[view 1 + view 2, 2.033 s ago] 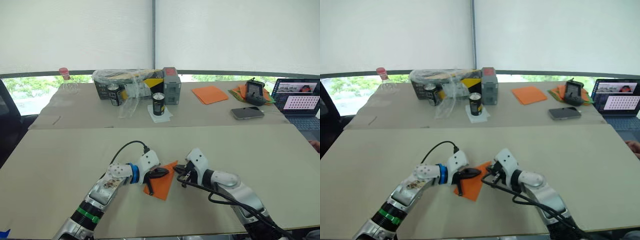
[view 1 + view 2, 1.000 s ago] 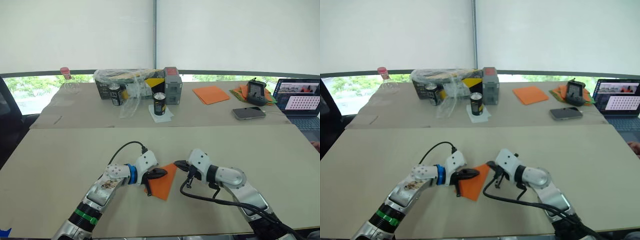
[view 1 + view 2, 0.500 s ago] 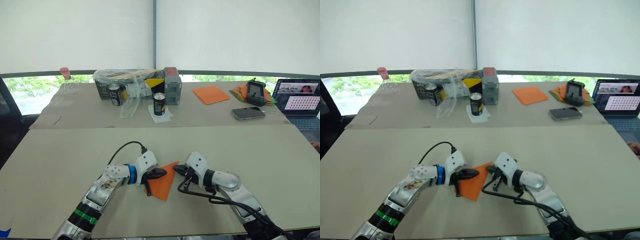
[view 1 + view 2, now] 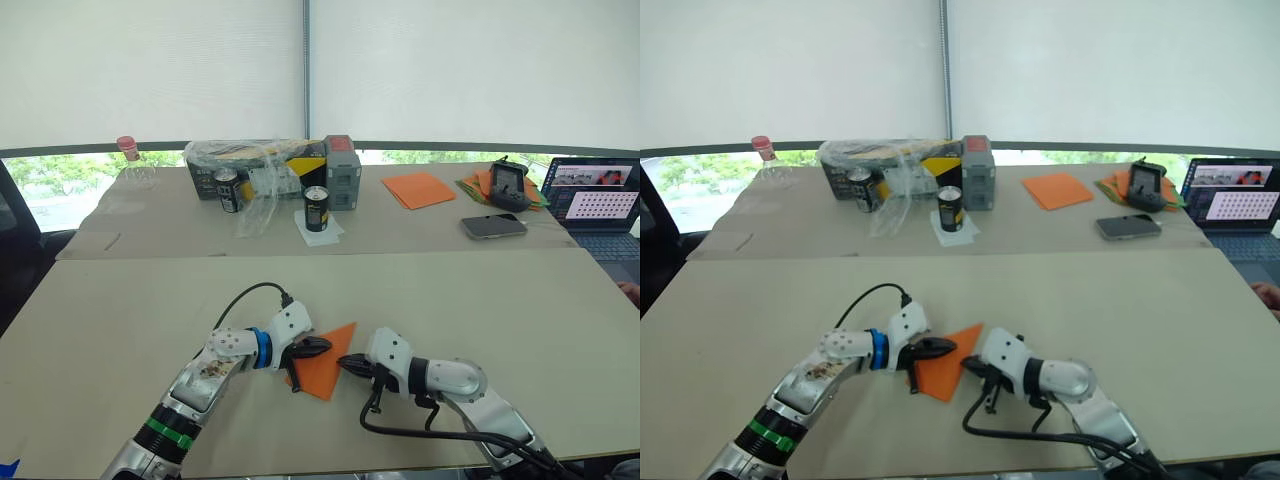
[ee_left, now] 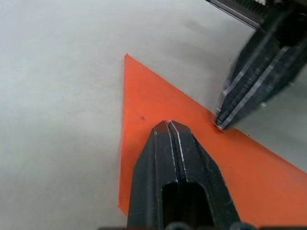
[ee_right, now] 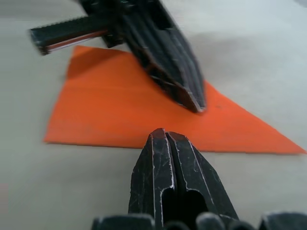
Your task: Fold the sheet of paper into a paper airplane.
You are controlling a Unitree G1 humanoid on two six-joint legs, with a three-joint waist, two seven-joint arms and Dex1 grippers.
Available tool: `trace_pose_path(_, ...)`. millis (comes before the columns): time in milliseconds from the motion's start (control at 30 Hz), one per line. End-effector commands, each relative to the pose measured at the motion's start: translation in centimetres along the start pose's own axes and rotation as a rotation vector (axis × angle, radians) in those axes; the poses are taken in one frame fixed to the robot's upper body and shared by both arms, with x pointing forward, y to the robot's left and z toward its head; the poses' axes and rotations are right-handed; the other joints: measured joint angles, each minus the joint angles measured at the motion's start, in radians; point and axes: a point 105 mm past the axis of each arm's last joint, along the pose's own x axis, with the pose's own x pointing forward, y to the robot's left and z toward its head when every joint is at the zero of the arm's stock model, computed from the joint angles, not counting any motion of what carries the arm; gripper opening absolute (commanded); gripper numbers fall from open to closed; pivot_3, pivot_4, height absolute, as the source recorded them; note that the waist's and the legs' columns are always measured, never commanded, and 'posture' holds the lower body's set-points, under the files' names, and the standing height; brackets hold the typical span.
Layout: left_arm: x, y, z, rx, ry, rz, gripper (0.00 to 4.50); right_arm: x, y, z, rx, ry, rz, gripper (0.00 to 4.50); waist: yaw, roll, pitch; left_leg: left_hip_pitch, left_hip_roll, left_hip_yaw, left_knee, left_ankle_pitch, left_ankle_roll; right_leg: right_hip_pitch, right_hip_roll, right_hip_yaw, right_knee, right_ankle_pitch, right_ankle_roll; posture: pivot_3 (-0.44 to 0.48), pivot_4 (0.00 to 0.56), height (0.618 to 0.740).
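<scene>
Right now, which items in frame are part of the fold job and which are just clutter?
In the job:
- sheet of paper, a flat triangle
- left gripper, shut, pressing on it
- right gripper, shut, tip at its edge

Lying about, far table:
- paler orange sheet
- phone
- laptop
- two cans
- plastic-wrapped box

Bright, even daylight comes through the white blinds point(image 4: 300, 70) far beyond both end effectors — shadows on the table point(image 4: 500, 300) stay soft. In the right wrist view the opposite end effector point(image 6: 158, 52) blurs.
</scene>
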Motion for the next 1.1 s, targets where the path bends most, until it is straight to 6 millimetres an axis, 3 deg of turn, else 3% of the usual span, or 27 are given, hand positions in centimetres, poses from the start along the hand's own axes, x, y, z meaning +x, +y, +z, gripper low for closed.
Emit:
trace_pose_path(33, -0.1, -0.2, 0.1, -0.003, -0.002, -0.002, 0.01, 0.2, 3.0, -1.5, 0.029, 0.068, 0.126, 0.00, 0.000, 0.000, 0.000, 0.000, 0.000, 0.000, 0.000, 0.000, 0.000, 0.000, 0.000, 0.000, 0.000, 0.000, 0.000, 0.000, 0.150, 0.740)
trace_pose_path(533, -0.1, -0.7, -0.2, -0.013, 0.019, -0.045, 0.01, -0.7, 7.3, -1.7, 0.039, 0.085, 0.246, 0.00, 0.001, 0.000, -0.001, 0.001, 0.000, 0.000, 0.000, 0.000, 0.000, 0.001, 0.000, 0.000, -0.001, 0.000, 0.000, 0.000, 0.150, 0.740)
trace_pose_path(733, 0.7, -0.6, 0.2, -0.021, 0.005, -0.052, 0.01, -0.7, 7.5, -1.0, -0.038, 0.084, 0.270, 0.00, 0.001, -0.001, -0.001, 0.002, 0.000, 0.000, 0.000, 0.000, 0.000, 0.002, 0.000, 0.000, -0.001, 0.000, 0.000, 0.000, 0.150, 0.740)
trace_pose_path(833, 1.1, -0.7, 0.3, -0.024, -0.001, -0.060, 0.01, -1.1, 6.5, -0.6, -0.112, 0.102, 0.241, 0.00, 0.001, -0.001, -0.001, 0.002, 0.000, 0.000, 0.000, 0.000, 0.000, 0.002, 0.001, 0.000, -0.001, 0.000, 0.000, 0.000, 0.150, 0.740)
trace_pose_path(1100, 1.2, -0.2, 0.4, -0.024, -0.006, -0.051, 0.01, -2.0, 0.7, 3.4, -0.131, -0.004, 0.010, 0.00, 0.004, -0.001, -0.001, -0.001, 0.000, 0.000, 0.003, 0.000, 0.000, 0.001, -0.001, 0.000, 0.000, 0.000, 0.000, 0.000, 0.150, 0.740)
